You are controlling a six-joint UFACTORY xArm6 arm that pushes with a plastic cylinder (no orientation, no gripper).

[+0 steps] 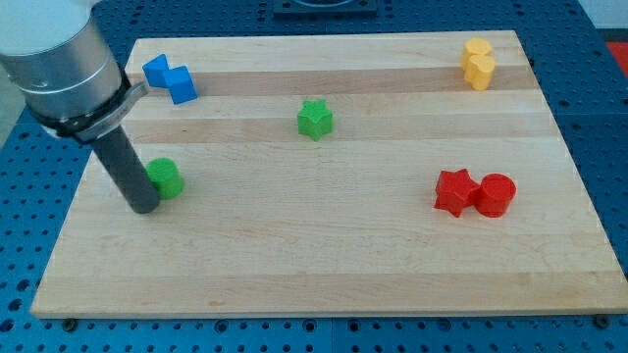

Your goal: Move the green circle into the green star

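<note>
The green circle (pixel 165 177) lies on the wooden board (pixel 324 265) at the view's left. The green star (pixel 315 119) lies near the board's middle, toward the view's top, well to the right of the circle. My tip (pixel 143 207) rests on the board right against the circle's left side, a little below it. The rod partly hides the circle's left edge.
Two blue blocks (pixel 169 78) touch each other at the view's top left. Two yellow blocks (pixel 478 63) sit together at the top right. A red star (pixel 454 191) and a red circle (pixel 496 194) touch at the right.
</note>
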